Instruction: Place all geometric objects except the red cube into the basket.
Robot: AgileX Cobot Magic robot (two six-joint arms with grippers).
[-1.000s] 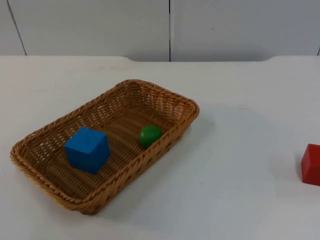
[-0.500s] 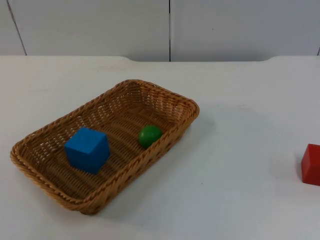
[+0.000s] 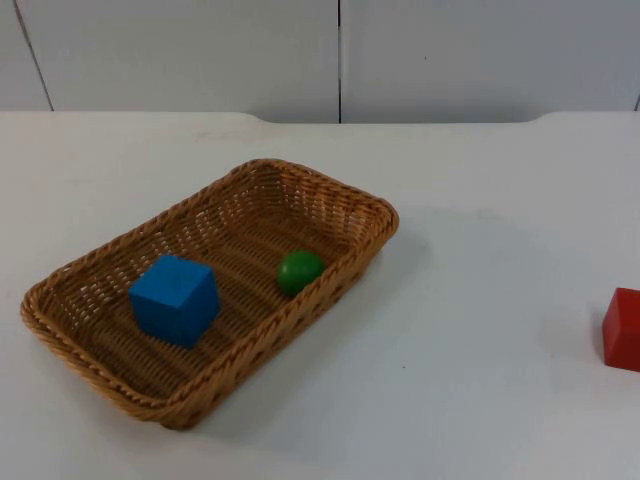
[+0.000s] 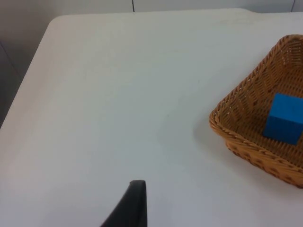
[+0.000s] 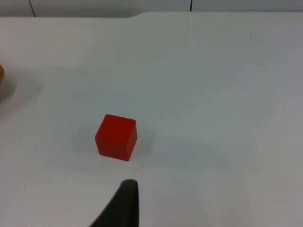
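Resting in the basket [image 3: 90,325]: blue cube [image 3: 174,299], green ball [image 3: 299,271]. Red cube [image 5: 116,137] sits just ahead of the right gripper's fingertip [image 5: 124,203]; left gripper's fingertip [image 4: 132,205] hangs over bare bench [image 4: 118,104]; both grippers' openings cannot be told.

white table top [image 3: 480,330], grey partition wall [image 3: 200,50] behind w/ vertical seam, even light

Cut off at the picture edges

In the top view the red cube [image 3: 623,329] was cropped at the edge; in the left wrist view the basket [image 4: 236,106] and blue cube [image 4: 285,118] were cut off likewise.
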